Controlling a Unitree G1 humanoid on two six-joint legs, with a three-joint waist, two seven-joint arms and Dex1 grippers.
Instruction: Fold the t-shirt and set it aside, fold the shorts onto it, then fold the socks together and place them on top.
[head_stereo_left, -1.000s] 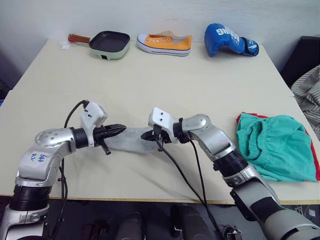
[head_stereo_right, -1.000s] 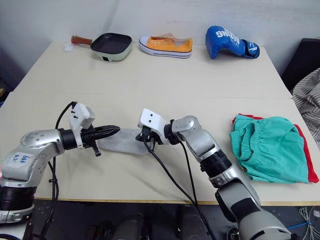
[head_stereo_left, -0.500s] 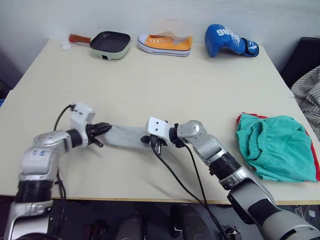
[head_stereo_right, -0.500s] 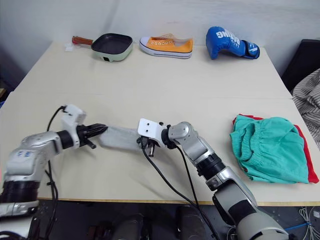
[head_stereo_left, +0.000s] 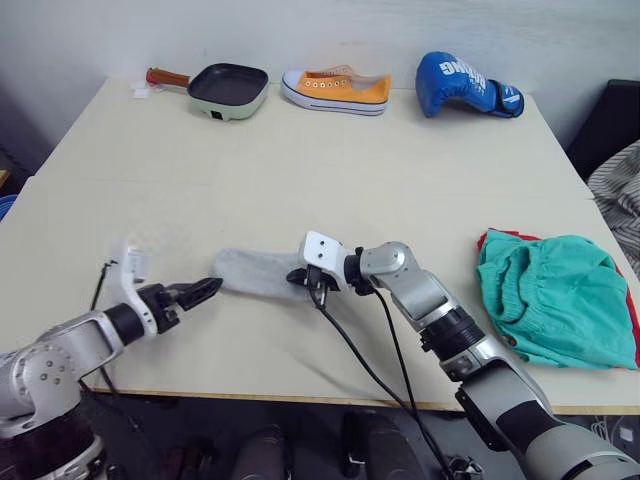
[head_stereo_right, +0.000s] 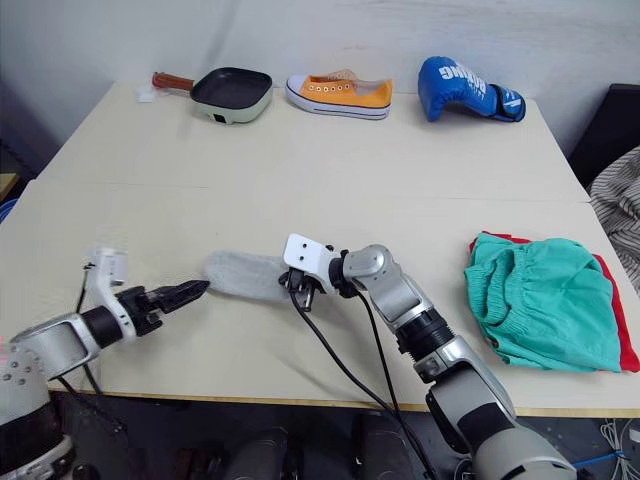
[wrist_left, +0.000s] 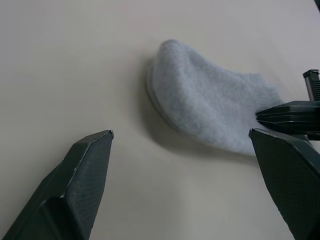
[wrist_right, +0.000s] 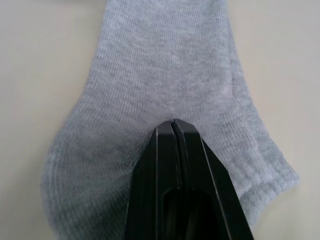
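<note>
Right tool (wrist_right: 172, 125): fingers pressed together, tips on the grey socks (head_stereo_left: 255, 273), pinning the fabric near its cuff end; whether cloth is pinched between them cannot be told.
Left tool (head_stereo_left: 205, 289): fingers apart, empty, just off the socks' toe end.
Socks: flat on the surface (head_stereo_left: 300, 170), between the two tools.
Shorts (head_stereo_left: 550, 295): folded on the red t-shirt (head_stereo_left: 632, 320), well to the right.
</note>
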